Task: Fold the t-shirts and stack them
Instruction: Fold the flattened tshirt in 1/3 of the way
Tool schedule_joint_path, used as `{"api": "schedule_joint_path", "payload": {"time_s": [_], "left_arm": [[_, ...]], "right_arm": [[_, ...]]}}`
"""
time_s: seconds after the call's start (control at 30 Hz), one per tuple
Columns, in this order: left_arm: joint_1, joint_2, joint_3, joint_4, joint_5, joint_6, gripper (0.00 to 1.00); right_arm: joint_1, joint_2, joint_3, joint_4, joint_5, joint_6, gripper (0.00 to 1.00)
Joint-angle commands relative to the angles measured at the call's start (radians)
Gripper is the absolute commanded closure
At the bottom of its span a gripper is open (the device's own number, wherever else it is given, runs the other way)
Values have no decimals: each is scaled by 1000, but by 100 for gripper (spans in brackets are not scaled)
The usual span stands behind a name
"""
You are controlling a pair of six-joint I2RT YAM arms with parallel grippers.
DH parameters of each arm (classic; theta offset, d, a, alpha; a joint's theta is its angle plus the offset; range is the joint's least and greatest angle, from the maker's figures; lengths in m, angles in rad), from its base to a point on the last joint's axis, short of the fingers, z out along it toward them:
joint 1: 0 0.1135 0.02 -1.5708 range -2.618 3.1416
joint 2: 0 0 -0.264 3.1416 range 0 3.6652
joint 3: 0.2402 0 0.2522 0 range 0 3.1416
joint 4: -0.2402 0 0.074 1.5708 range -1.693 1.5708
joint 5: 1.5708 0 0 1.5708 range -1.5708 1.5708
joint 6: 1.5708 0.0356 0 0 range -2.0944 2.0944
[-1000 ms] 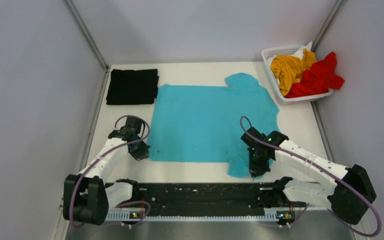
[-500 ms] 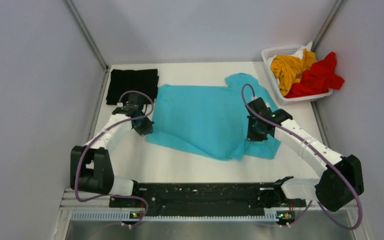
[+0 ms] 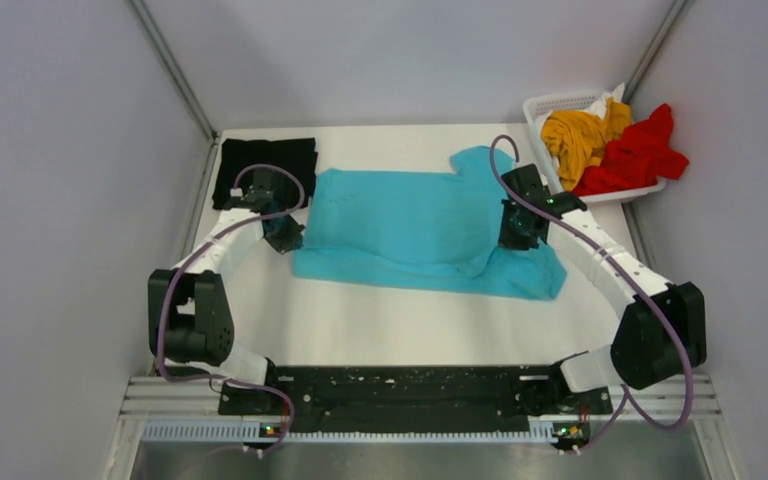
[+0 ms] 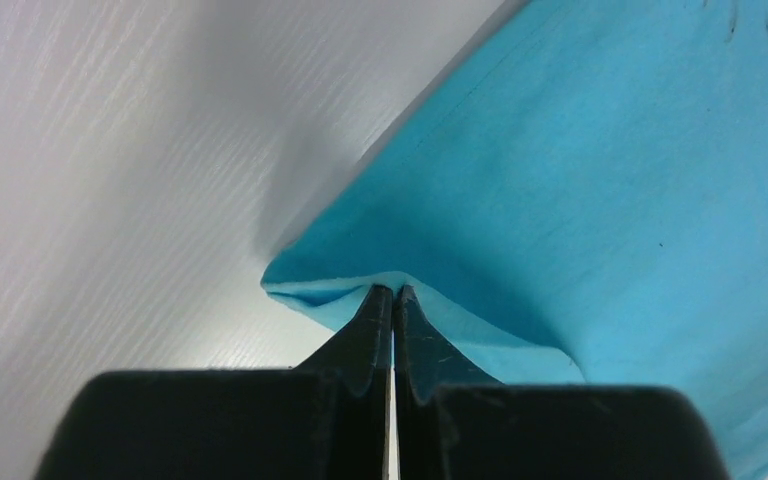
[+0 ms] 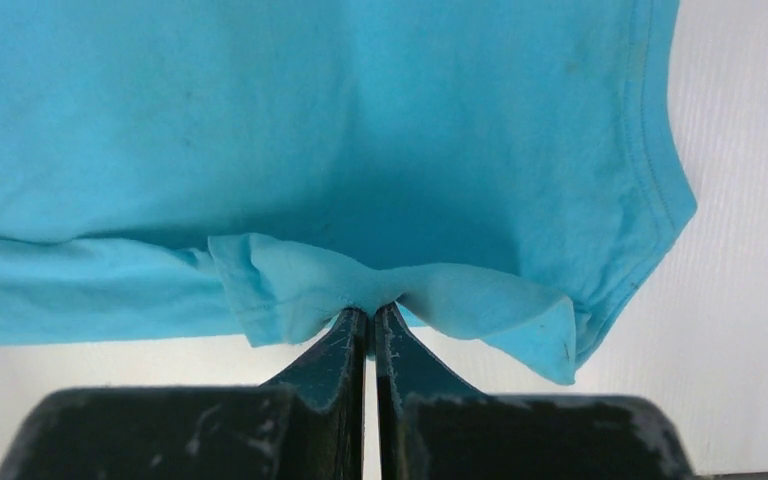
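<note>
The turquoise t-shirt [image 3: 410, 225] lies across the middle of the table, its near edge carried up and back toward the far half. My left gripper [image 3: 287, 240] is shut on the shirt's left edge [image 4: 340, 290]. My right gripper [image 3: 513, 235] is shut on a bunched corner of the shirt [image 5: 360, 285] at its right side. A folded black t-shirt [image 3: 265, 160] lies at the far left, partly behind my left arm. The mustard yellow t-shirt [image 3: 575, 135] and the red t-shirt [image 3: 640, 155] are crumpled in the basket.
The white lattice basket [image 3: 548, 105] stands at the far right corner, the red shirt spilling over its right side. Grey walls close in the table on the left, back and right. The white tabletop [image 3: 400, 325] shows near the arm bases.
Both grippers have carried the shirt's near edge from the front of the table toward the back, folding the shirt over itself. The shirt's near fold line has moved farther away.
</note>
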Motion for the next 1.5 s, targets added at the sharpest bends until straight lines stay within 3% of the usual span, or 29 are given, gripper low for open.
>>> {"api": "schedule_joint_path", "payload": {"time_s": [0.0,0.4,0.63,0.73,0.8,0.83,0.87,0.9,1.0,1.07,1.13,1.33,1.47], "left_arm": [[15,12,56,40,-20,14,100],[17,114,145,98,52,64,100],[17,222,225,76,15,89,99],[17,265,262,54,-3,99,64],[17,282,288,41,-4,105,46],[17,286,304,32,-4,108,32],[17,287,321,18,-11,112,7],[17,282,333,4,-19,117,2],[17,253,345,-1,-25,128,1],[17,229,330,10,-3,134,1],[17,212,302,30,34,140,1],[10,195,240,48,121,152,1],[6,169,195,66,132,147,1]], "right_arm": [[-34,24,74,26,1,-43,100],[-84,106,147,17,2,-82,100],[-107,211,172,78,5,-77,100],[-127,308,197,127,3,-51,100],[-139,383,234,152,7,-16,88],[-142,411,258,158,10,-4,76],[-143,432,278,162,13,2,60],[-142,439,294,169,14,8,51],[-142,390,283,211,-8,3,33],[-143,331,224,243,-27,-12,13],[-142,277,158,263,-65,-26,2],[-137,125,-95,374,-340,17,1],[-113,97,-194,498,-405,53,1]]}}
